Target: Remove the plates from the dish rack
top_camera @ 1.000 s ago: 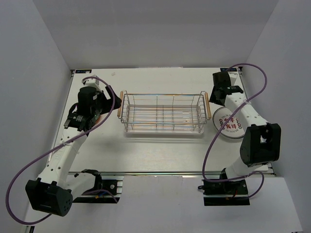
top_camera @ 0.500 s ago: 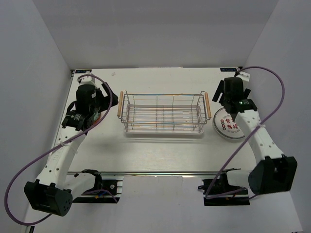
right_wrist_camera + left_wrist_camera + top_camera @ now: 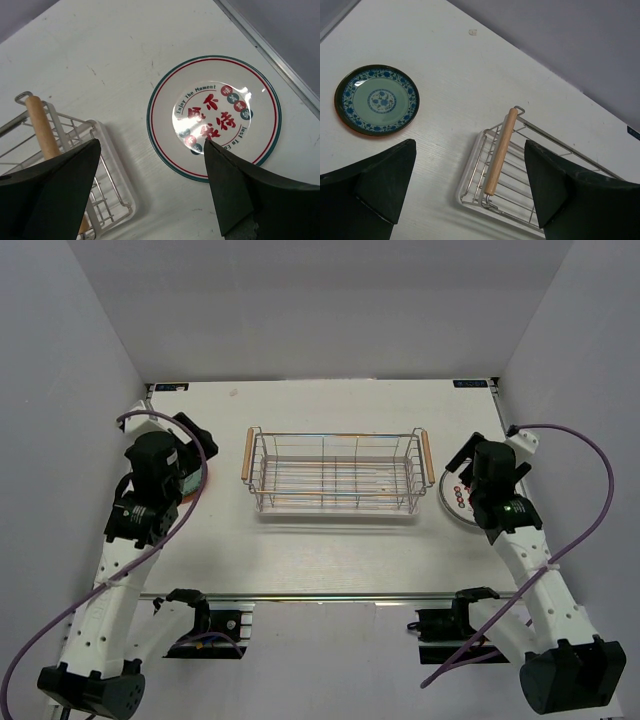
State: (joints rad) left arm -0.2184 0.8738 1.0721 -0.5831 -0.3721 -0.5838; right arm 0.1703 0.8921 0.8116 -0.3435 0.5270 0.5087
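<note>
The chrome wire dish rack (image 3: 335, 472) with wooden handles stands mid-table, and no plates show inside it. A teal plate with a blue pattern and an orange-red rim (image 3: 377, 99) lies flat on the table left of the rack. My left gripper (image 3: 470, 146) hovers open above the table between that plate and the rack's left handle (image 3: 501, 150). A white plate with a green rim ring and red characters (image 3: 212, 117) lies flat to the right of the rack. My right gripper (image 3: 151, 142) hangs open above the plate's left edge, holding nothing.
Grey walls enclose the table on the left, back and right. A metal rail (image 3: 340, 597) runs along the near edge by the arm bases. The table's right edge strip (image 3: 270, 55) passes close behind the white plate.
My right gripper has opened wide and drawn back toward the near edge, with the white plate lying on the table. The left arm has risen and shifted to the left.
</note>
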